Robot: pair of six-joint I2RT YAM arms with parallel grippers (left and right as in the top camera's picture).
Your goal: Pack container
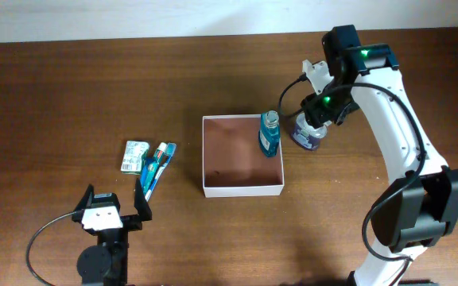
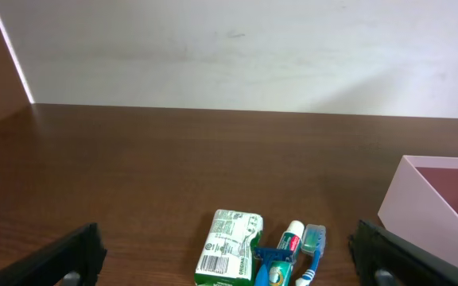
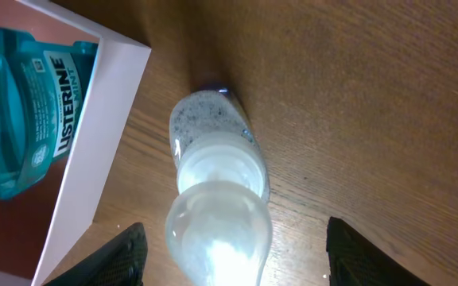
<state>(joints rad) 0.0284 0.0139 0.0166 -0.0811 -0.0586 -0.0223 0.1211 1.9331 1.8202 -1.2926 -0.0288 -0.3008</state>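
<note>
The container [image 1: 242,189], a square white-walled box with a reddish-brown floor, sits mid-table. A teal mouthwash bottle [image 1: 269,133] stands in its far right corner and shows in the right wrist view [image 3: 22,111]. A clear purple-tinted bottle [image 1: 308,133] with a rounded cap stands just right of the box; in the right wrist view [image 3: 217,199] it is between my fingers. My right gripper [image 3: 233,262] is open above it, not touching. A soap packet [image 1: 134,156], toothpaste and a toothbrush [image 1: 159,163] lie left. My left gripper [image 1: 114,208] is open and empty.
In the left wrist view the soap packet [image 2: 229,248], a blue razor [image 2: 270,258], toothpaste tube [image 2: 289,242] and toothbrush [image 2: 312,246] lie close ahead, with the box wall [image 2: 424,206] at right. A pale wall runs behind the table.
</note>
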